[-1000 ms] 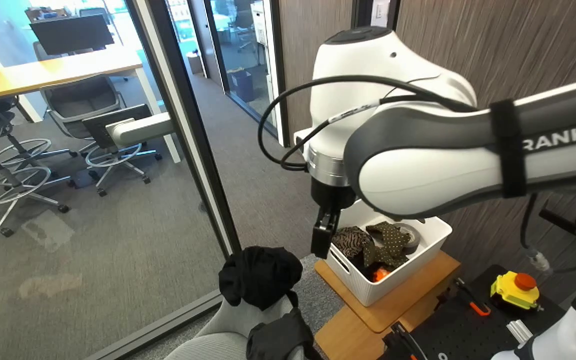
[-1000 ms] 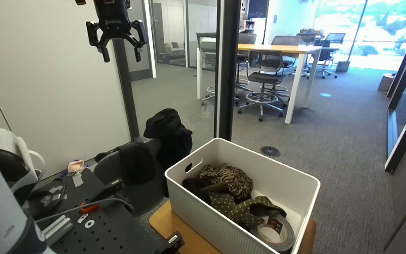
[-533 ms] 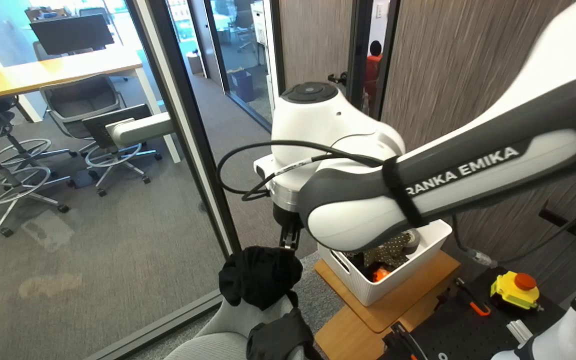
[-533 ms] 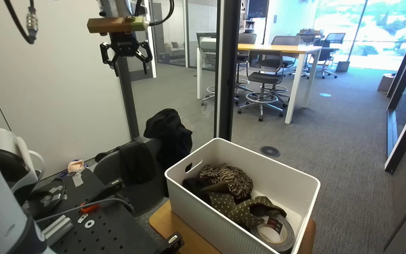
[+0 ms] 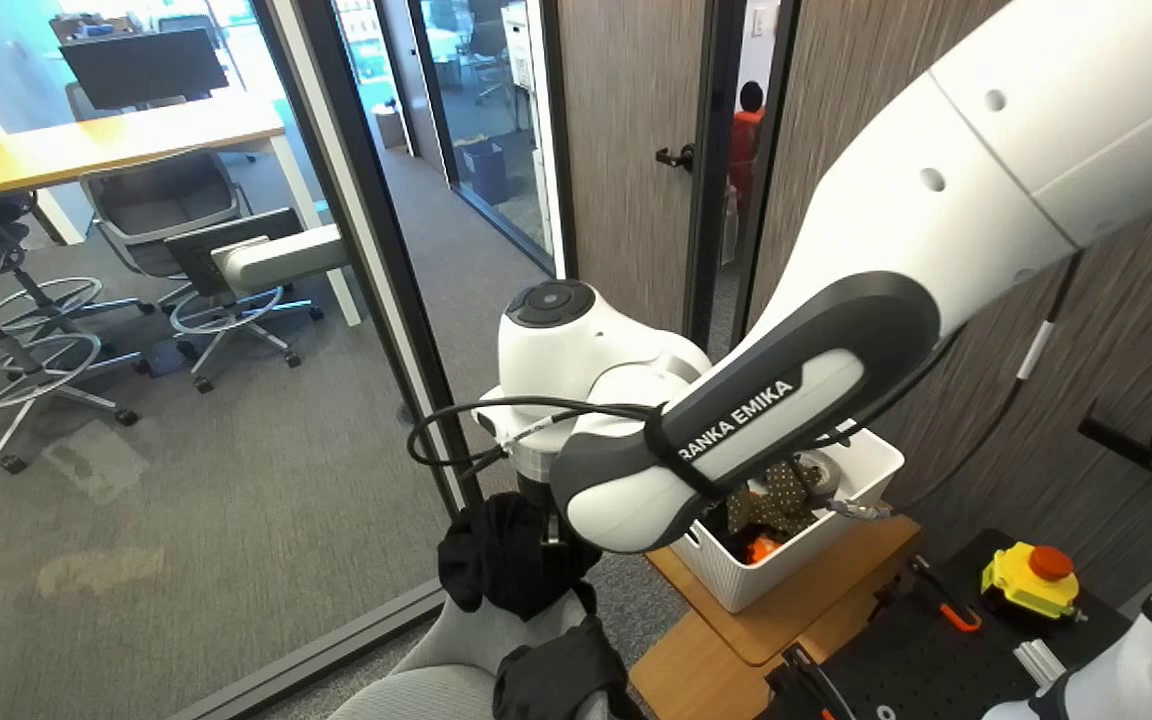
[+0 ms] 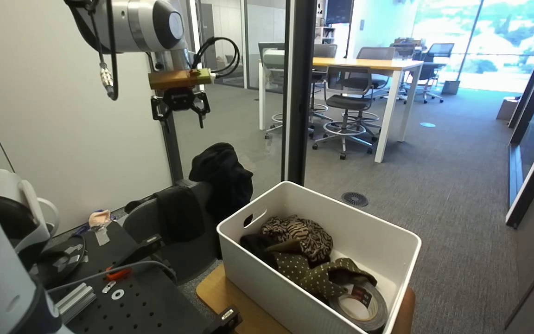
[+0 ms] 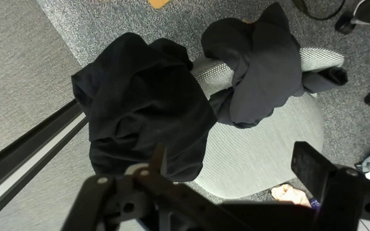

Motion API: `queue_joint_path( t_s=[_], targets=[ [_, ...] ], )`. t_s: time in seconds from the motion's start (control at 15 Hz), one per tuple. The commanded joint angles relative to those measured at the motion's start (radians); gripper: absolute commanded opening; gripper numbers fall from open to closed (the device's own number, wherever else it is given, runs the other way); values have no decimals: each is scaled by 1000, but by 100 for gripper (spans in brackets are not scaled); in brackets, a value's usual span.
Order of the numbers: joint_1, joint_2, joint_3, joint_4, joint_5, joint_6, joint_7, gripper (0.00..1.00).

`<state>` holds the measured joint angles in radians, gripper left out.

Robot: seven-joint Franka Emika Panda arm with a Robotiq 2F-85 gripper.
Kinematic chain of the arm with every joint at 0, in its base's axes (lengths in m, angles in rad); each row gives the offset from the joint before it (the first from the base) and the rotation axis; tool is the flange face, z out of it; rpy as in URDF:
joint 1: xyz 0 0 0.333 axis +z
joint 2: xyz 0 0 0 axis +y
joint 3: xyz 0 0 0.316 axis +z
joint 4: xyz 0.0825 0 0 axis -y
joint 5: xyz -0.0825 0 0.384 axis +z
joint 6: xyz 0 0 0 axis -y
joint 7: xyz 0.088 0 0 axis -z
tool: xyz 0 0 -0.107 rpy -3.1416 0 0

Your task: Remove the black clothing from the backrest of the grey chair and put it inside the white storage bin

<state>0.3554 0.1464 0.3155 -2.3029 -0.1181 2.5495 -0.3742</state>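
Note:
A bunched black cloth (image 5: 496, 565) hangs over one end of the grey chair (image 5: 411, 695)'s backrest. It also shows in an exterior view (image 6: 220, 171) and in the wrist view (image 7: 146, 106). A second dark cloth (image 7: 265, 70) is draped over the backrest beside it, also in both exterior views (image 5: 556, 675) (image 6: 181, 213). My gripper (image 6: 184, 125) is open and empty, above the chair. In the wrist view its fingers (image 7: 230, 152) are wide apart, one overlapping the bunched cloth, the other over the seat. The white storage bin (image 6: 267, 292) stands beside the chair.
The bin holds a patterned cloth (image 6: 306, 234), a dotted cloth (image 6: 322, 278) and a tape roll (image 6: 380, 308). It stands on a wooden stand (image 5: 766, 635). A black perforated board (image 5: 921, 670) carries tools and a yellow-red stop button (image 5: 1031, 580). A glass-wall post (image 6: 297, 93) rises behind.
The arm has swung from near the bin toward the chair and lowered. In an exterior view the gripper has moved down and to the right, staying open. The cloths and bin have not moved.

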Motion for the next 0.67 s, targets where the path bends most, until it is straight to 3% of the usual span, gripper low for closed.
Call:
queue_joint_path(
  t_s=[0.0,0.2,0.6],
  targets=[
    [5,136,-5,117,-124,11,23,100],
    [19,226,-13,194,-197,3,33,100],
    [35,379,-18,320,-217,2,29,100]
  ],
)
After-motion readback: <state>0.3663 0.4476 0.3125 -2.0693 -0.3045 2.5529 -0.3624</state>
